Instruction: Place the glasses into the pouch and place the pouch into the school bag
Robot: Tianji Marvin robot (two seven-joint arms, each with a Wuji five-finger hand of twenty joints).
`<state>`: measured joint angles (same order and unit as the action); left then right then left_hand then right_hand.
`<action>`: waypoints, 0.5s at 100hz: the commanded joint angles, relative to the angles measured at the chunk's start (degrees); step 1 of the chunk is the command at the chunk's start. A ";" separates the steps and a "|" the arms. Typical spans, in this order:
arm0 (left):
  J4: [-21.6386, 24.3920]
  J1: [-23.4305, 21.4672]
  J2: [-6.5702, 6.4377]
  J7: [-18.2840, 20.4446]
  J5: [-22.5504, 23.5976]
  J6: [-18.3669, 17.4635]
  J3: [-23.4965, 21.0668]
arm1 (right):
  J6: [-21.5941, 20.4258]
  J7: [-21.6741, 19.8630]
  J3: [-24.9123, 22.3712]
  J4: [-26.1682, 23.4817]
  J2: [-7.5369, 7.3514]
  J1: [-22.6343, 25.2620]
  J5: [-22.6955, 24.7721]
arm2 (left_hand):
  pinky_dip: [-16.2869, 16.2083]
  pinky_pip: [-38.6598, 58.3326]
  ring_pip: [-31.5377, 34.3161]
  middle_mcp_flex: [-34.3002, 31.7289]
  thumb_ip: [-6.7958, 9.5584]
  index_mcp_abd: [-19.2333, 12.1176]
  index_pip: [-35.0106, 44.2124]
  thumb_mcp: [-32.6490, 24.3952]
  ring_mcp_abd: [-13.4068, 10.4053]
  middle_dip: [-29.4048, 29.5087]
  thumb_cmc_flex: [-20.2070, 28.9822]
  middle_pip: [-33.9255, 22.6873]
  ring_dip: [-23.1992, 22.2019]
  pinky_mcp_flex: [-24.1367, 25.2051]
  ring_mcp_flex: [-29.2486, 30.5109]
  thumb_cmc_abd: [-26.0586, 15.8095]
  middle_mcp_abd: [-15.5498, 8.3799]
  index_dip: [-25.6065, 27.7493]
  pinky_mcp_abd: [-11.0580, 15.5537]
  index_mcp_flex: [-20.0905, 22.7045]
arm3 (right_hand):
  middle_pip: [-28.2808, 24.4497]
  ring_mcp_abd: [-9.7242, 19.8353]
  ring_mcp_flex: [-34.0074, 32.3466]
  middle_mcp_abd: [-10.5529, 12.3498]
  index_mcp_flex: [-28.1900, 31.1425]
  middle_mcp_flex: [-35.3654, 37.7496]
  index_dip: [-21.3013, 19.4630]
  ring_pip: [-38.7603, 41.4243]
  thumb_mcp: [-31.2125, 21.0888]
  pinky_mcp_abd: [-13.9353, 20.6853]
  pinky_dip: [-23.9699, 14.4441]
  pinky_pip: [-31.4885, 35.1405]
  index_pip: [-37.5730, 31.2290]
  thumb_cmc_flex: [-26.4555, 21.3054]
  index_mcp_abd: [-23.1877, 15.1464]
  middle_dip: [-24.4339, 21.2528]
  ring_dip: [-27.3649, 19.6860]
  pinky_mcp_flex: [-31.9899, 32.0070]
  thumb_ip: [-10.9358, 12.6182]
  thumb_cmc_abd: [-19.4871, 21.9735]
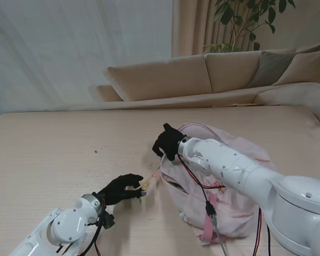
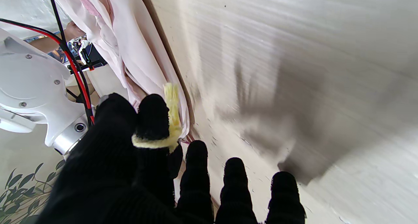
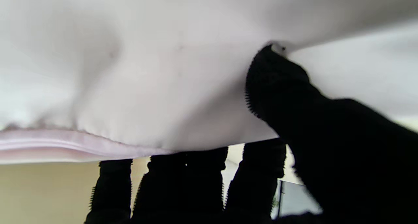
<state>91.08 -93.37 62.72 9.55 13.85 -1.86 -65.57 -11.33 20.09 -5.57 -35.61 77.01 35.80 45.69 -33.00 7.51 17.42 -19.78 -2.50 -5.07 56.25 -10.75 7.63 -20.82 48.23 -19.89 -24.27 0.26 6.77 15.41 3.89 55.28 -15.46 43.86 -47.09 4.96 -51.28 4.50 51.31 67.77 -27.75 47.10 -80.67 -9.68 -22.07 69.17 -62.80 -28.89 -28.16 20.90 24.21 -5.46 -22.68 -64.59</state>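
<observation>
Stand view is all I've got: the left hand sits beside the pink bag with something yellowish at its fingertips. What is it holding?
Observer: The left wrist view shows the left hand pinching a fuzzy yellow strip between thumb and forefinger, right at the edge of the school bag.
Operator: And the right hand, is it really gripping the bag or just resting on top?
Observer: Gripping. In the right wrist view the right hand has the bag's pale pink cloth clamped, thumb on one face and the fingers on the other.
</observation>
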 commanded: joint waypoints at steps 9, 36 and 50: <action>-1.64 2.13 0.50 0.63 -0.93 -0.75 0.25 | 10.13 -0.70 -1.82 -1.93 -0.13 1.23 0.68 | -0.52 1.48 -0.40 -1.05 0.59 -1.72 1.19 1.09 -0.12 -0.89 1.26 -0.31 -0.70 0.32 -0.05 -1.39 -0.48 0.01 -0.49 1.38 | -6.39 -1.46 -3.96 -8.38 3.04 5.38 -0.17 4.34 -6.19 -2.54 -1.90 1.97 -3.83 -2.95 4.83 4.62 -0.22 -0.85 -0.49 2.54; -6.34 8.46 1.61 -0.56 -3.90 -0.90 3.02 | 31.84 -2.12 -6.21 0.22 4.53 3.20 -4.50 | -0.56 1.57 -0.22 -0.93 0.60 -2.56 0.46 0.93 -0.16 -0.89 1.48 -0.35 -0.77 0.12 0.12 -1.02 -0.42 -0.31 -0.62 -0.10 | -7.82 -6.17 -6.42 -12.62 4.87 7.80 0.19 9.01 -7.82 -3.74 -3.35 3.98 -4.31 -3.59 12.15 6.33 -1.34 -2.26 -1.30 -0.54; -10.71 13.38 2.72 -0.88 -7.36 -0.47 6.30 | 34.98 -1.47 -6.08 5.41 7.74 3.31 -7.75 | -0.55 1.55 -0.09 -0.24 0.53 -3.63 -0.26 0.92 -0.39 -0.94 2.51 -0.38 -0.82 0.16 -0.05 -0.94 -0.68 -0.77 -0.36 -2.44 | -7.82 -7.23 -8.74 -13.05 6.43 9.80 0.70 10.18 -8.50 -4.61 -3.84 4.61 -4.09 -3.10 13.67 6.79 -2.40 -5.00 -2.23 -3.10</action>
<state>81.02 -81.70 63.99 7.90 7.11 -2.61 -59.60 23.45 19.24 -11.92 -30.93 84.10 38.87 37.89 -33.14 7.53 17.41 -19.78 -2.50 -5.72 56.12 -10.74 7.63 -20.82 48.58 -19.89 -24.27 0.27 6.77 15.41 3.89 55.28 -15.55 42.82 -49.09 -1.27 -56.21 -0.59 55.93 71.72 -27.63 55.11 -81.28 -12.32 -24.91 72.21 -65.53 -30.22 -15.63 23.84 22.42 -9.92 -22.69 -66.99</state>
